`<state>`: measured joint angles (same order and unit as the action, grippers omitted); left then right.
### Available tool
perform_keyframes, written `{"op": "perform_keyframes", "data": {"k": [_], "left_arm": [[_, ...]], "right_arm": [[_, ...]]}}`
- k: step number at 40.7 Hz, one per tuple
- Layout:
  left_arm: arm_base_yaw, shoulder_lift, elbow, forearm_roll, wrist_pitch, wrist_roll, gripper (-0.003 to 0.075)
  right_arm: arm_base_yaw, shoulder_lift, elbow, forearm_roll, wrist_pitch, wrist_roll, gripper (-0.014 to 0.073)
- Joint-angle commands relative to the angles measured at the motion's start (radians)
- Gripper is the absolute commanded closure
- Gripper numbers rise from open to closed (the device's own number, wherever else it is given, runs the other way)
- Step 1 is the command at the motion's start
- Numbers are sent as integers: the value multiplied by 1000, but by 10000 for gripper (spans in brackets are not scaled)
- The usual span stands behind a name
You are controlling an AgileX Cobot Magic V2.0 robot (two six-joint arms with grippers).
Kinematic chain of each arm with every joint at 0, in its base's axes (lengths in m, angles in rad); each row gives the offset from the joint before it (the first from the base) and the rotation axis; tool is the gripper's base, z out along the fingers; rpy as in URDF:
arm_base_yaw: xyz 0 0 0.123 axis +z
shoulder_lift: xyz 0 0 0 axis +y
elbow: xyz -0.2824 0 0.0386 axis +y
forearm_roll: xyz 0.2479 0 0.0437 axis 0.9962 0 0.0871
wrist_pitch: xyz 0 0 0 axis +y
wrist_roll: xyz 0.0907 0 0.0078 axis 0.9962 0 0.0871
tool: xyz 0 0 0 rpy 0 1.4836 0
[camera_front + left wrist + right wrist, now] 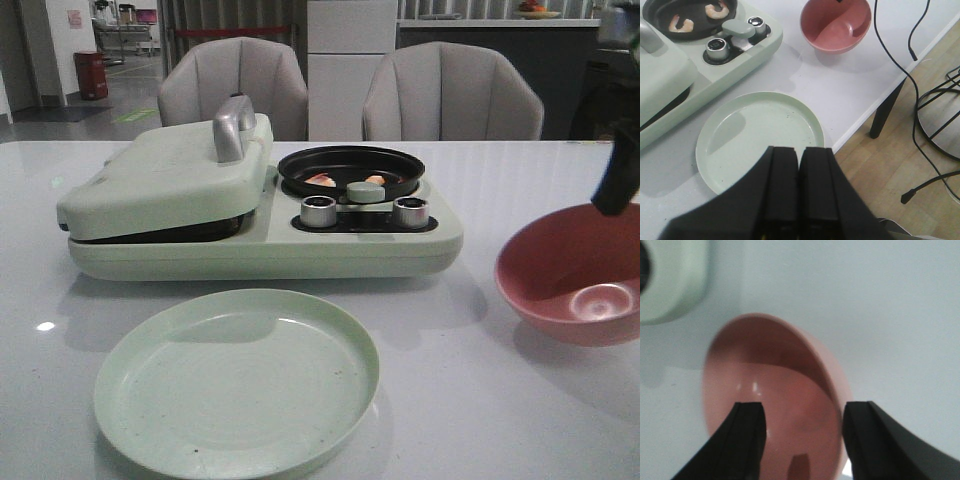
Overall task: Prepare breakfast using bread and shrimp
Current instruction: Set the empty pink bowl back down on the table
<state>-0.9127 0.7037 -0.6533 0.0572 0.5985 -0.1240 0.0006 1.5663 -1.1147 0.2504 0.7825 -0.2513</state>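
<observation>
White tabletop [480, 400], two grey chairs behind, dim room beyond.

Front view. Pale green breakfast maker [260, 215] across the middle; hinged lid [165, 180] on its left half nearly down, contents under it hidden, so the bread cannot be located. Round black pan [350, 170] on its right half holds the shrimp [321, 180], two small curled pink pieces, one on either side of the pan. Two metal knobs [318, 211] in front of the pan. Green plate [237, 380] near the front edge, nothing on it. Pink bowl [575, 275] at far right, tilted. Right end effector [612, 205] shows only as a dark shape at the bowl's upper rim.

Left wrist view. Left end effector [799, 182] with fingers pressed together, holding nothing, poised over the near rim of the plate [760, 135]. Shrimp [681, 24] lie in the pan beyond the plate and the knobs, well apart from this arm.

Right wrist view. Right end effector [802, 437] spread wide, the far rim of the bowl [775, 390] between its fingers; contact cannot be told. Bowl interior shows no food.

Judgement: both pieces lie left of and beyond the right arm; the right-hand piece is nearer to it, the left arm sits farther back.
</observation>
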Motion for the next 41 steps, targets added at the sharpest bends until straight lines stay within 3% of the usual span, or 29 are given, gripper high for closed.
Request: {"op": "perform_keyframes", "data": {"k": [1, 8, 30, 41], "left_arm": [[-6, -3, -29, 2, -74, -9, 619], [-6, -3, -29, 2, -74, -9, 619], [-6, -3, -29, 2, -74, -9, 619], [-6, -3, -29, 2, -76, -9, 619]], "right_arm": [[83, -133, -24, -17, -14, -11, 127], [197, -314, 36, -39, -26, -10, 127], [199, -866, 347, -85, -37, 22, 127], [199, -1022, 464, -85, -21, 36, 127]]}}
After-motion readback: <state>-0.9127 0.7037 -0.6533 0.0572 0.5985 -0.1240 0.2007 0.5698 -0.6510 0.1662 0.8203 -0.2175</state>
